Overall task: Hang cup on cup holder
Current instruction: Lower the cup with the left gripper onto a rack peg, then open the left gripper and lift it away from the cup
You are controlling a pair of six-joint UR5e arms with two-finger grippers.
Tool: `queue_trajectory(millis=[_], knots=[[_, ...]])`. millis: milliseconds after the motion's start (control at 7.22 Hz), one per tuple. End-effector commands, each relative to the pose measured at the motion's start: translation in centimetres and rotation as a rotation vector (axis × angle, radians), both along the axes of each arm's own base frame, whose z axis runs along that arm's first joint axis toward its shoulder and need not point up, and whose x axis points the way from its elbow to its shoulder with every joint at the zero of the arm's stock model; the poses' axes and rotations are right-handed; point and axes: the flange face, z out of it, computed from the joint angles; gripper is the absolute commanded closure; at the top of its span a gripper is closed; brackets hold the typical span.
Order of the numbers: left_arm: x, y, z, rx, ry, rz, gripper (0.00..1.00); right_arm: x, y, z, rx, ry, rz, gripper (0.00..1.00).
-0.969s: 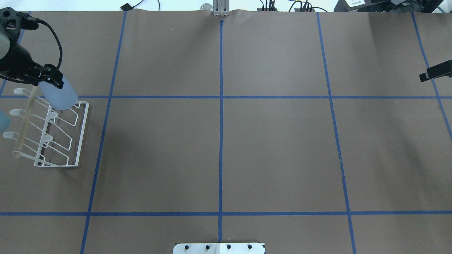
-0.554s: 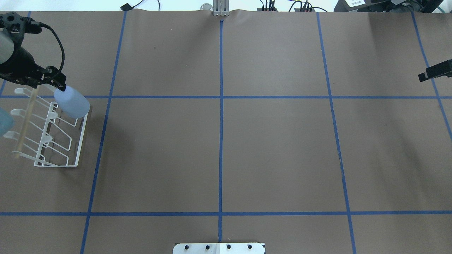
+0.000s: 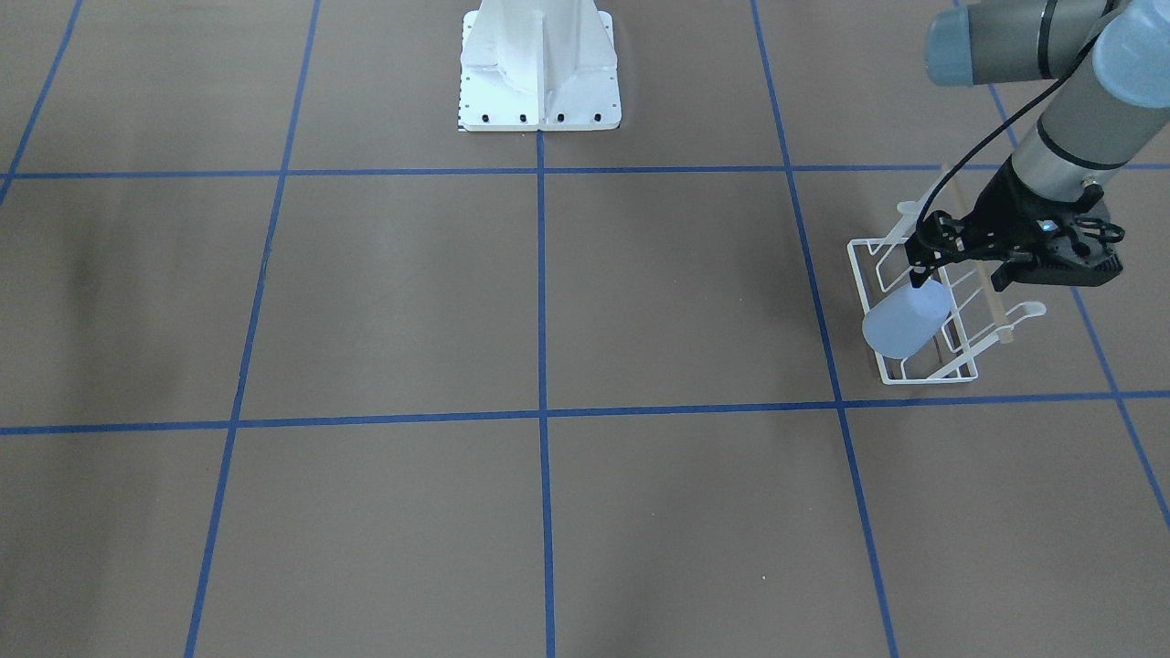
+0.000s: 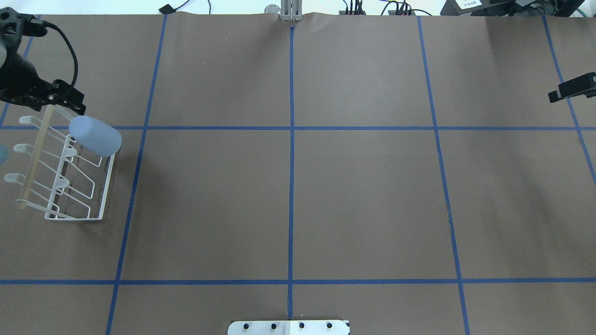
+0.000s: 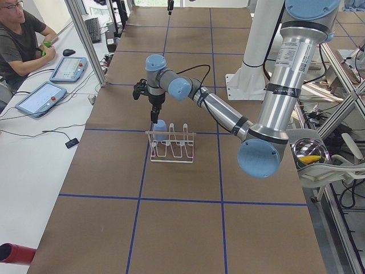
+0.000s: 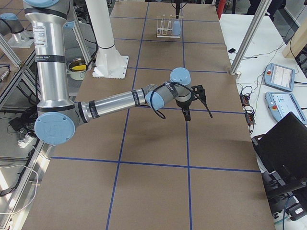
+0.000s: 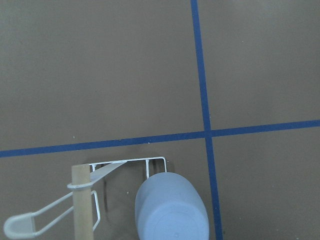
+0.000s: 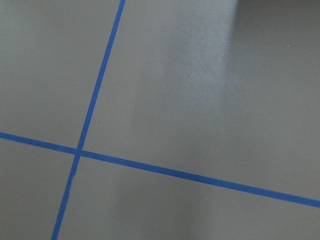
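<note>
The light blue cup (image 4: 95, 136) sits upside down and tilted on a prong at the far end of the white wire cup holder (image 4: 100, 195), at the table's far left. It also shows in the front view (image 3: 900, 320) and the left wrist view (image 7: 170, 207), bottom towards the camera. My left gripper (image 4: 70, 103) is just behind and above the cup, with its jaws spread and nothing between them (image 3: 958, 277). My right gripper (image 4: 570, 88) hovers over bare table at the right edge. It is open.
The holder's wooden bar (image 4: 35, 158) runs along its left side over several free prongs. The white robot pedestal (image 3: 539, 73) stands at the near middle edge. An operator (image 5: 23, 34) sits at the far side with tablets. Blue tape lines grid the brown table.
The cup went from held in my left gripper onto the prong and stays there. The left gripper let go and stayed about where it was. The right gripper shifted slightly.
</note>
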Motion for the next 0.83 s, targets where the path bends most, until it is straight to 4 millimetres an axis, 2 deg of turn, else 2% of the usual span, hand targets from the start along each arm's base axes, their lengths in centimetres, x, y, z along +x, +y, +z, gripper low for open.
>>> queue_trajectory(millis=[0,138,277,415,692], knots=[[-5.7,0.4,2.6,0.090,-0.043,0.034,0.02,0.3,0.5,-1.2,-0.053,0.013,0.004,0.00],[-8.3,0.6,5.1,0.135,-0.082,0.083,0.02,0.2,0.8,-2.1,-0.057,0.019,-0.003,0.00],[-10.3,0.8,8.0,0.141,-0.123,0.111,0.02,1.0,1.2,-1.4,-0.056,0.037,-0.014,0.00],[-10.7,0.5,10.8,0.105,-0.137,0.118,0.02,1.4,1.7,-1.0,-0.074,0.076,-0.046,0.00],[-11.9,-0.1,12.9,0.072,-0.147,0.110,0.02,4.0,2.3,-0.5,-0.080,0.139,-0.102,0.00]])
